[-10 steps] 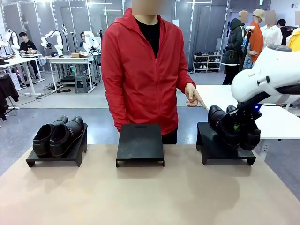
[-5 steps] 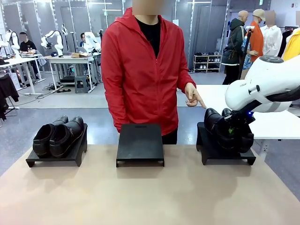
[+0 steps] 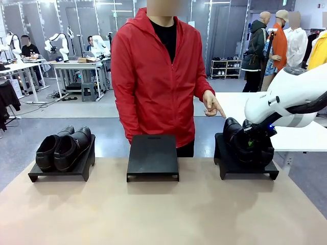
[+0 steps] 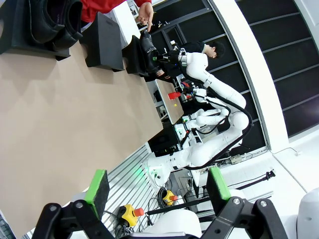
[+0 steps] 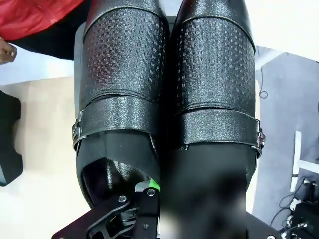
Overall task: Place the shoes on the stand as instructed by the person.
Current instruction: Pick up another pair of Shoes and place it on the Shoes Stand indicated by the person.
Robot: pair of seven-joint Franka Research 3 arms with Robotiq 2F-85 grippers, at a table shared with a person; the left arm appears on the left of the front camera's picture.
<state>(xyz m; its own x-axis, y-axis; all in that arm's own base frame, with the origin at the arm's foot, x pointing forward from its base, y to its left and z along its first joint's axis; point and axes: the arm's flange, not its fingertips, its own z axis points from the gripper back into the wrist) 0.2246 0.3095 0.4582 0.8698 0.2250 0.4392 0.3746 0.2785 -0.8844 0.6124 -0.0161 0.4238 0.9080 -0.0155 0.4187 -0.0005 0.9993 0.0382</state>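
Three black stands sit in a row on the tan table (image 3: 163, 214). The left stand (image 3: 61, 171) carries one pair of shoes (image 3: 64, 148), side by side with the heels toward the robot. The middle stand (image 3: 153, 157) has a bare top. On the right stand (image 3: 245, 163) rests the second pair of shoes (image 3: 240, 140), and the right gripper (image 3: 255, 145) is down among them under the white arm. The person (image 3: 153, 76) in the red jacket stands behind the middle stand and points with one hand (image 3: 210, 104) down toward the right stand. The right wrist view gives what the front view hides: the two shoes (image 5: 169, 84) lie tight together, with textured uppers and buckled straps, and one green pad (image 5: 153, 186) sits inside the heel opening of one shoe, closed on the pair at their inner walls. The left wrist view shows the left gripper (image 4: 157, 186) held above the table with its green pads spread wide and nothing between them.
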